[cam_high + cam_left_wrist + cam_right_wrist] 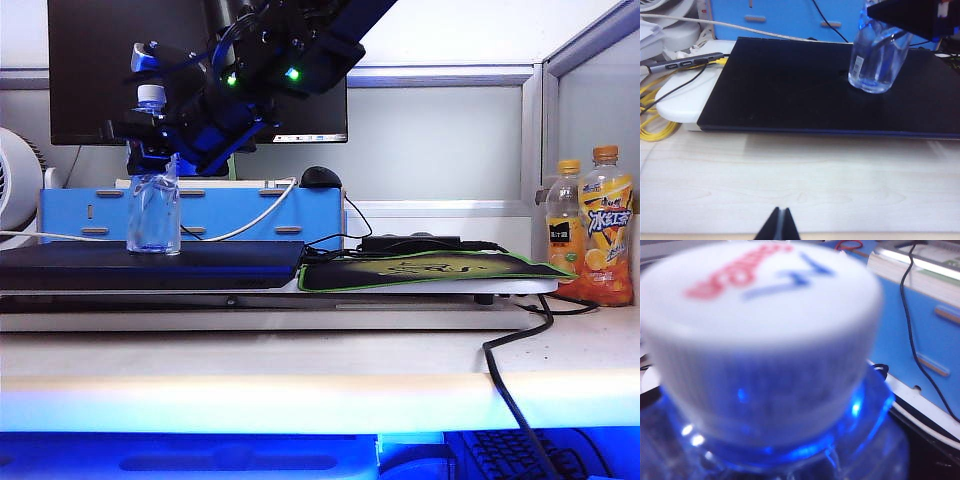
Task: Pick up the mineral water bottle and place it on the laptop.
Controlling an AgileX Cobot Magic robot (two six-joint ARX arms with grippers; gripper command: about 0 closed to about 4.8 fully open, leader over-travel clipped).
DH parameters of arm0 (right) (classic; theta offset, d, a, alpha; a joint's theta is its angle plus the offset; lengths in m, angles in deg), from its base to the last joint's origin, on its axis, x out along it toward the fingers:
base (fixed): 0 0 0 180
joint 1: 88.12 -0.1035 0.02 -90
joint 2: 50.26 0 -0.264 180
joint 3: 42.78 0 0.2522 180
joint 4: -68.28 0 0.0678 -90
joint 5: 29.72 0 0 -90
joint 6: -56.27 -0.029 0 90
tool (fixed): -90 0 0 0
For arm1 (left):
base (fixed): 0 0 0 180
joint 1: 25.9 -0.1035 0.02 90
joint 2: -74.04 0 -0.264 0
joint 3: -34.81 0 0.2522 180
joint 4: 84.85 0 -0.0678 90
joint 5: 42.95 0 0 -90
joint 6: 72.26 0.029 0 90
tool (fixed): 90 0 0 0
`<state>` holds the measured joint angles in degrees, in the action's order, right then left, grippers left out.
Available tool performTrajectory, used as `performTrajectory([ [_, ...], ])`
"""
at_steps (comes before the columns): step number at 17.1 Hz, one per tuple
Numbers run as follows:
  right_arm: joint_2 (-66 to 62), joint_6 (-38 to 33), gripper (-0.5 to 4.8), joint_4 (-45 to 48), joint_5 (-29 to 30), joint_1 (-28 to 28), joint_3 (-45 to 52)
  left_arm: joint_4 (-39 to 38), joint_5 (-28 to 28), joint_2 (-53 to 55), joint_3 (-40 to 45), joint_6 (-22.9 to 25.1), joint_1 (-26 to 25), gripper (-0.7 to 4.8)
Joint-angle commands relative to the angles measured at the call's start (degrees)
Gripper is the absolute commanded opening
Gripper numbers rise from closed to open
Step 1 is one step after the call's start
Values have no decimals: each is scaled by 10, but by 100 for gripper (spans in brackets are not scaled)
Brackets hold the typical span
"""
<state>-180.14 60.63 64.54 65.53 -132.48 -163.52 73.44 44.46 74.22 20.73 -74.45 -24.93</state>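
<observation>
The mineral water bottle stands upright on the laptop. The right gripper clasps the bottle's upper body, jaws partly closed around it. The left gripper, before the laptop's front edge, is pinched closed, empty.

The right gripper covers the water bottle's upper part in the exterior view, its fingers just below the cap. In the right wrist view the white cap fills the picture, blurred (its lettering unreadable). The left gripper is cut off by the picture's edge, and the laptop's near right corner too.
</observation>
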Motion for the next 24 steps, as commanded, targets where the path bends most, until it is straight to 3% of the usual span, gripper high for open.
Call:
performTrajectory([
  [1, 6, 2, 13, 34, -3, -3, -8, 3, -2, -1, -1, 0, -1, -2],
  [4, 5, 2, 17, 31, -3, -3, -8, 3, -2, -1, -1, 0, -1, -2],
  [9, 5, 2, 243, 31, -3, -3, -8, 3, -2, -1, -1, 0, -1, -2],
  [10, 5, 2, 315, 31, -2, -4, -8, 3, -2, -1, -1, 0, -1, -2],
  [12, 5, 2, 380, 30, -2, -7, -8, 3, -2, -1, -1, 0, -1, -2],
  [14, 5, 2, 383, 30, -2, -10, -8, 3, -2, -1, -1, 0, -1, -2],
  [15, 5, 2, 436, 31, -2, -12, -8, 3, -2, -1, -1, 0, -1, -2],
  [16, 5, 2, 450, 31, -2, -14, -8, 2, -2, -1, -1, 0, -1, -2],
  [24, 61, 37, 451, 17, -32, -13, -8, 3, -2, -1, -1, 0, -1, -2],
])
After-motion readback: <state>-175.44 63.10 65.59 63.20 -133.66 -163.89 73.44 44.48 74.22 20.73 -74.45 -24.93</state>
